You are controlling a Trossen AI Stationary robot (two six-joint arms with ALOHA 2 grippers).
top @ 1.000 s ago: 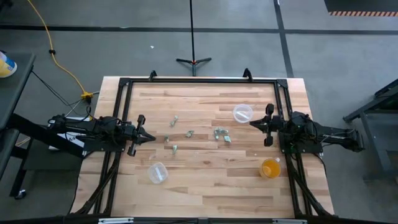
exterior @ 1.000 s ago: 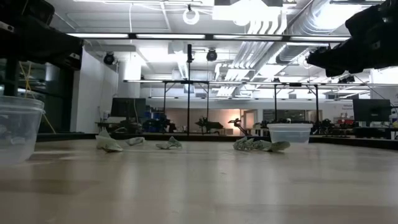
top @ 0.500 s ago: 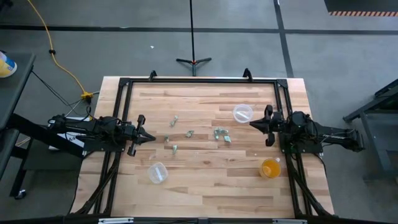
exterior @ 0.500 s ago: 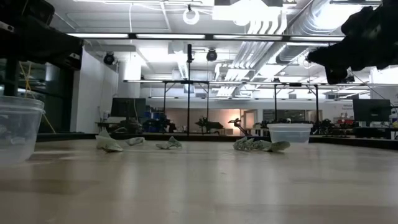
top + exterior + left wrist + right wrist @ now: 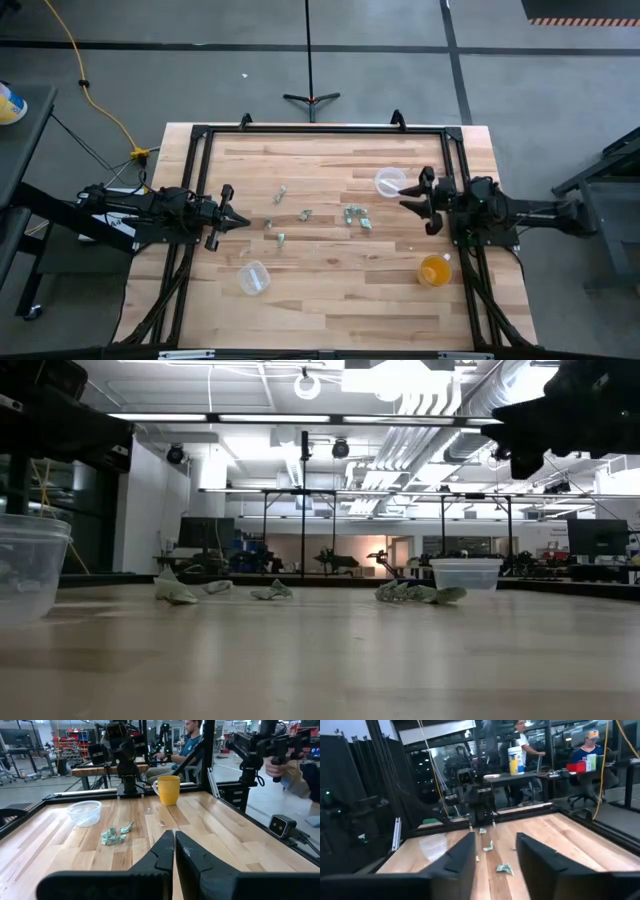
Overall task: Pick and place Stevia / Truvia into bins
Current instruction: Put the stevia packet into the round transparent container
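1. from above, the right gripper (image 5: pixel 409 198) has edged inward from the table's right edge since a second ago and now sits just beside the far clear bin (image 5: pixel 390 182), fingers partly open and holding nothing; the left gripper (image 5: pixel 238 219) has not moved at the left edge, fingers pressed together and empty. the reach looks just begun, and none of the packets has shifted

2. also from above, the stevia packets (image 5: pixel 356 216) lie loose mid-table: a small clump near the right gripper, single ones scattered toward the left; the near clear bin (image 5: pixel 253 278) stands well apart from them, and the orange cup (image 5: pixel 435 270) is off to the right

3. at table height, the right arm's dark bulk hangs high and has come further into frame; the packets (image 5: pixel 419 593) read as crumpled pale green and white scraps lying flat on the wood, so i judge they will need a low, careful pinch

4. through the left wrist, the fingers meet, the clump (image 5: pixel 116 834) ahead

5. through the right wrist, the fingers (image 5: pixel 460 854) stand partly apart, with packets (image 5: pixel 505 868) between and beyond them
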